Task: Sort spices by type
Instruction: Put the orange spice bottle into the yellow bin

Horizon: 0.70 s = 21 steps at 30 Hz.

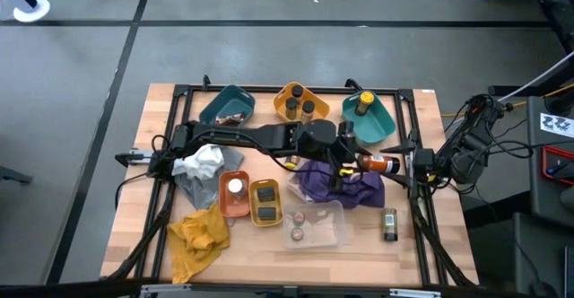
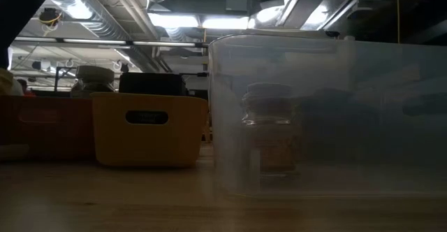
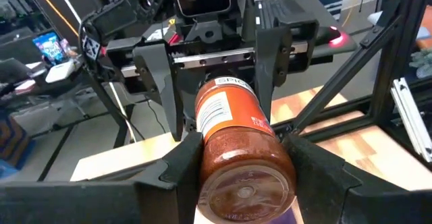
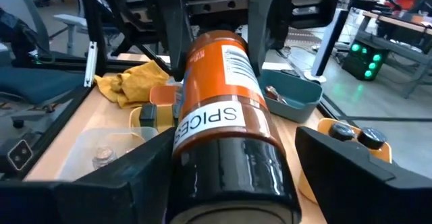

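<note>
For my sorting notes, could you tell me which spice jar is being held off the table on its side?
It is the orange-labelled spice jar with the black cap, lying sideways between the left hand and the right hand near the teal tray; the other jars sit in trays or on the table.

Both robot arms are dark, almost black, and made of thick round parts joined end to end. The left arm (image 1: 242,136) is long and chunky. The right arm (image 1: 457,154) has loops of black cable hanging around it. Each arm ends in a hand with two flat black fingers (image 3: 169,177) shaped like wedges. Behind the fingers (image 4: 344,163) of the other hand, a shiny silver rail (image 3: 209,57) runs across, with black brackets and small screws on it.
</note>
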Tool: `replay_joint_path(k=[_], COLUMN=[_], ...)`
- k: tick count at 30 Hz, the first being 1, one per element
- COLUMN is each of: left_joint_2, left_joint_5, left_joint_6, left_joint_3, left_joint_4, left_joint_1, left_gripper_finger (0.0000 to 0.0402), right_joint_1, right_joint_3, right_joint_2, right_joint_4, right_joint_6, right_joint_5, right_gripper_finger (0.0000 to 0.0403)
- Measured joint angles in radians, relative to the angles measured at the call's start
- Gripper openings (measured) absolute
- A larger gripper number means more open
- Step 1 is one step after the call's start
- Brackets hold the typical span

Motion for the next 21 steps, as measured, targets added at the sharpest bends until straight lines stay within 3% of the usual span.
replay_joint_path(k=[7, 15, 21], left_joint_2=[0.000, 0.000, 0.000], left_joint_5=[0.014, 0.011, 0.011], left_joint_6=[0.005, 0.015, 0.013], left_joint_3=[0.000, 0.000, 0.000], left_joint_4=[0.008, 0.027, 0.028], left_joint_1=[-0.003, -0.002, -0.002], left_gripper_finger=[0.0168, 0.0168, 0.0168], right_joint_1=[-0.001, -0.001, -0.001], right_joint_3=[0.000, 0.000, 0.000], right_joint_2=[0.000, 0.000, 0.000], right_joint_4=[0.018, 0.017, 0.036], right_joint_6=[-0.018, -0.018, -0.021], right_joint_5=[-0.059, -0.068, -0.068], right_gripper_finger=[0.0290, 0.0205, 0.0199])
